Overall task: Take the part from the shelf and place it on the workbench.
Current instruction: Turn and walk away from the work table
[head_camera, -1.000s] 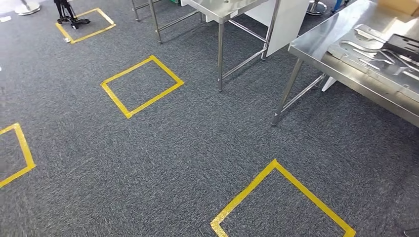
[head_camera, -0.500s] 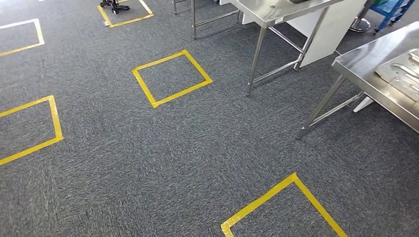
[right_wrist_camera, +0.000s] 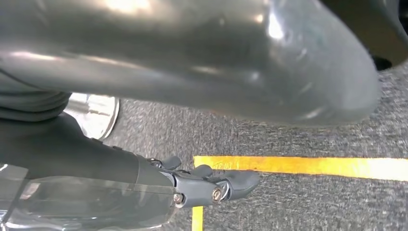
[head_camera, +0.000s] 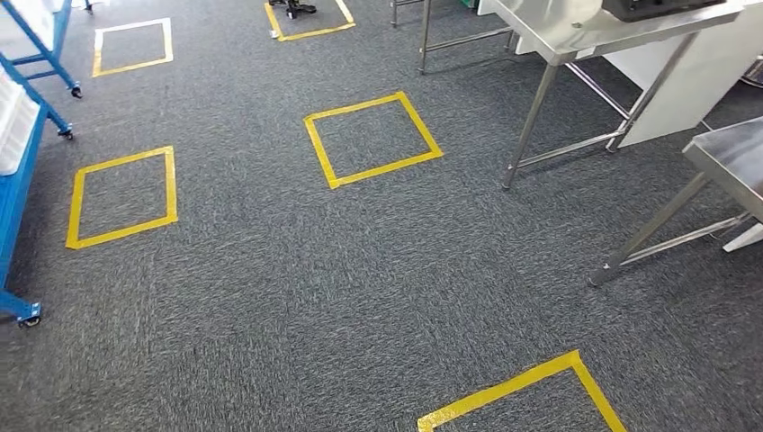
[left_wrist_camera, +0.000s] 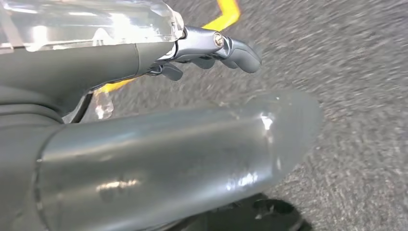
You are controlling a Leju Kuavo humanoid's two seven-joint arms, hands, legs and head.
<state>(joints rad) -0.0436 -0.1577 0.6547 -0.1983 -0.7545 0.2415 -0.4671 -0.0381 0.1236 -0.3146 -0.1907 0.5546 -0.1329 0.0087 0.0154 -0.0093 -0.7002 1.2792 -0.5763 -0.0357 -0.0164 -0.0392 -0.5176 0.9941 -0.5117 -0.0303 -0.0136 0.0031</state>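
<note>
Your left hand and right hand hold nothing, fingers loose; the blue shelf is far left, part not yet taken.

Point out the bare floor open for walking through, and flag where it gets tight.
The widest bare carpet lies between the nearest yellow tape square, the middle tape square and the left tape square. It is tighter on the right, around the legs of the steel table and the steel workbench, and at the left edge by the blue wheeled cart.
</note>
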